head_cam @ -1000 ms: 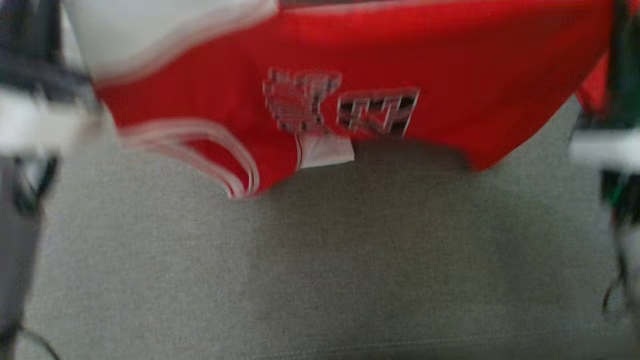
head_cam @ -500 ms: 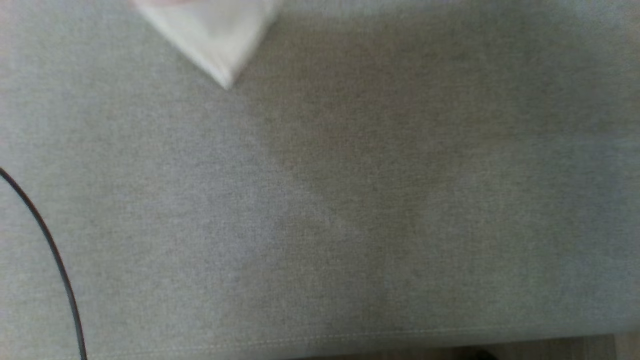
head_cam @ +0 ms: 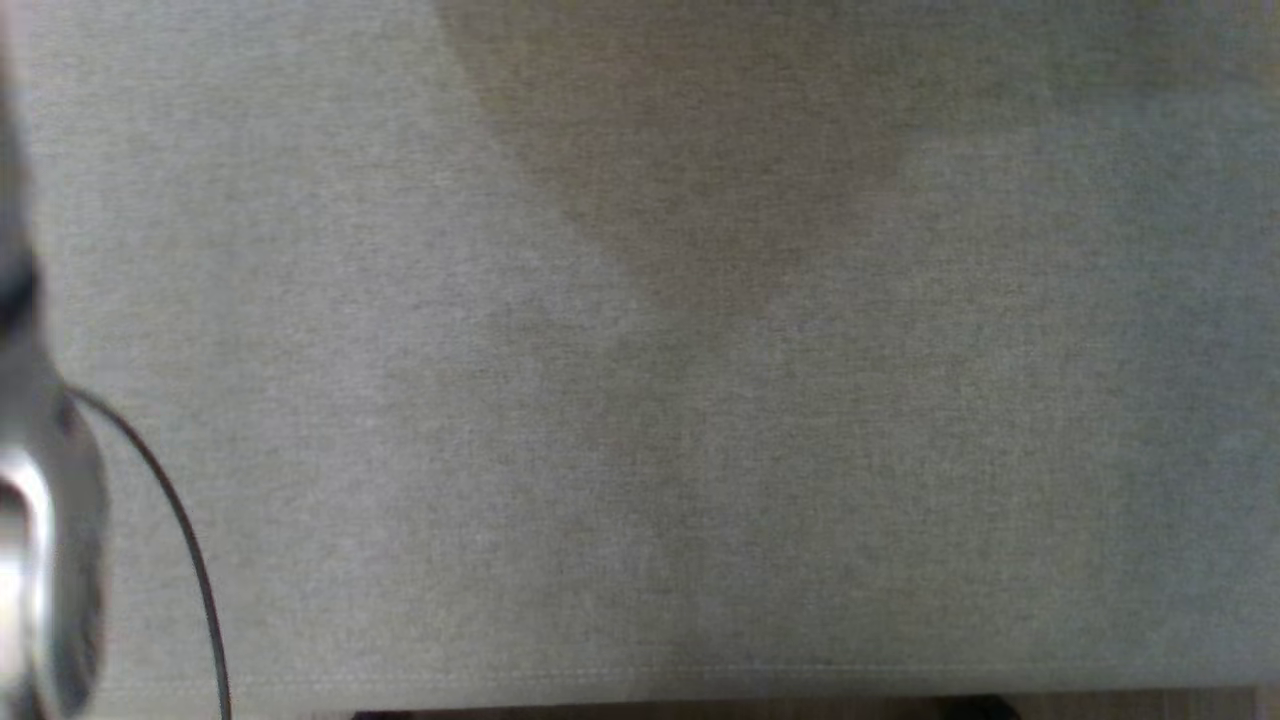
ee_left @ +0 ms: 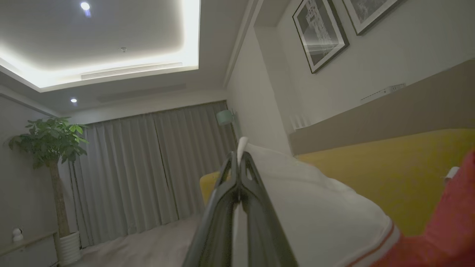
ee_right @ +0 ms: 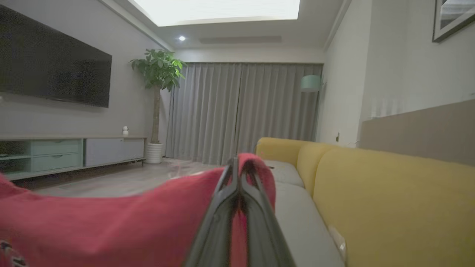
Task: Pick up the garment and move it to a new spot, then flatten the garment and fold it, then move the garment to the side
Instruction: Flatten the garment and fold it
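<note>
Up it has gone: the white corner that dangled at the top of the head view half a second ago has risen past that edge. The grey seat (head_cam: 640,450) below carries a broad shadow (head_cam: 700,180) at its top middle. Left claw (ee_left: 239,157) is pinched tight on the garment (ee_left: 315,211), fingers pressed together with a sliver of white cloth poking up between the tips. The white sleeve spreads off to the right of the fingers, then a striped hem, then red cloth in the lower right corner. Right claw (ee_right: 239,167) is clamped too, biting the red part, with a fold humped over its tips and the cloth sagging away left along the bottom of its view. Beyond the cloth there's the yellow sofa back (ee_right: 389,207) on the right and the curtain (ee_right: 241,111) straight ahead. The plant (ee_right: 159,70), TV (ee_right: 55,74) and cabinet (ee_right: 74,152) sit off to the left. A thin black cable (head_cam: 170,500) arcs over the seat's left side, beside a blurred shape (head_cam: 40,560) at that edge I can't make out.
</note>
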Available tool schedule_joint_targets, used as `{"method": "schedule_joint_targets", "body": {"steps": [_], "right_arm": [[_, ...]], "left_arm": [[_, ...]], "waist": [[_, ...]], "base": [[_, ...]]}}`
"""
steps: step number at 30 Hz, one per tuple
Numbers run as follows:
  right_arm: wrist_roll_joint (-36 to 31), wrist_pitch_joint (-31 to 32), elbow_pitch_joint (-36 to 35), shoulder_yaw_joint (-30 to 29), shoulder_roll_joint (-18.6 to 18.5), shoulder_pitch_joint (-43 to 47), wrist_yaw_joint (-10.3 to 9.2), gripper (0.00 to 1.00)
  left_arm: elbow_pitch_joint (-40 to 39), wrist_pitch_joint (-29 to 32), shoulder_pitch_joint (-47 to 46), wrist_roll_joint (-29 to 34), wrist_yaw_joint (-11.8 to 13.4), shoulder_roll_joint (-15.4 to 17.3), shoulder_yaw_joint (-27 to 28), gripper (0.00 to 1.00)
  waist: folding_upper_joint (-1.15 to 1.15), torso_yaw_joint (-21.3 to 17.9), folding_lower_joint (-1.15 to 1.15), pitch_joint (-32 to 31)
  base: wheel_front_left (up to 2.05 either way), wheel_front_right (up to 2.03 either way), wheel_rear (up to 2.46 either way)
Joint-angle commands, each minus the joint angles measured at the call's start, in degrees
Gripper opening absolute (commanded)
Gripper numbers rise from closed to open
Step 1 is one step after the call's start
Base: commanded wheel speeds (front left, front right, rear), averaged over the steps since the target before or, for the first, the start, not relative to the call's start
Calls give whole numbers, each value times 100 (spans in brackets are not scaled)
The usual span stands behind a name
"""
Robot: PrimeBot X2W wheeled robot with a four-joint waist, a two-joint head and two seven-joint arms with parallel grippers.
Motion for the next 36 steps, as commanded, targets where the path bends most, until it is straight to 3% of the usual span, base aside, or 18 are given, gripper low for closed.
{"method": "schedule_joint_targets", "body": {"steps": [1,7,16,23,31,36], "right_arm": [[117,-5,-232,51,18,567,36,0],[526,-6,-579,192,52,1995,36,0],[1129,-6,-1360,352,-247,4170,36,0],[1311,-6,-1912,242,-437,5527,36,0],[1385,1,-2512,-121,-549,6925,36,0],[1327,50,-2468,-380,-335,6953,36,0]], "left_arm": [[-323,-3,257,-51,-45,215,239,0],[-796,-4,2052,-302,-144,186,345,0],[-1512,-4,5082,-747,-166,360,420,0],[-2007,-4,6595,-888,-167,341,421,0],[-2620,-4,7832,-967,-157,259,315,0],[-2524,-4,7587,-989,-121,133,307,0]], "waist": [[0,30,0,-145],[0,7,0,-832],[0,12,0,-1931],[0,70,0,-2309],[0,61,0,-2315],[0,17,0,-2043]], "base": [[0,0,0],[0,0,0],[0,0,0],[0,0,0],[0,0,0],[0,0,0]]}}
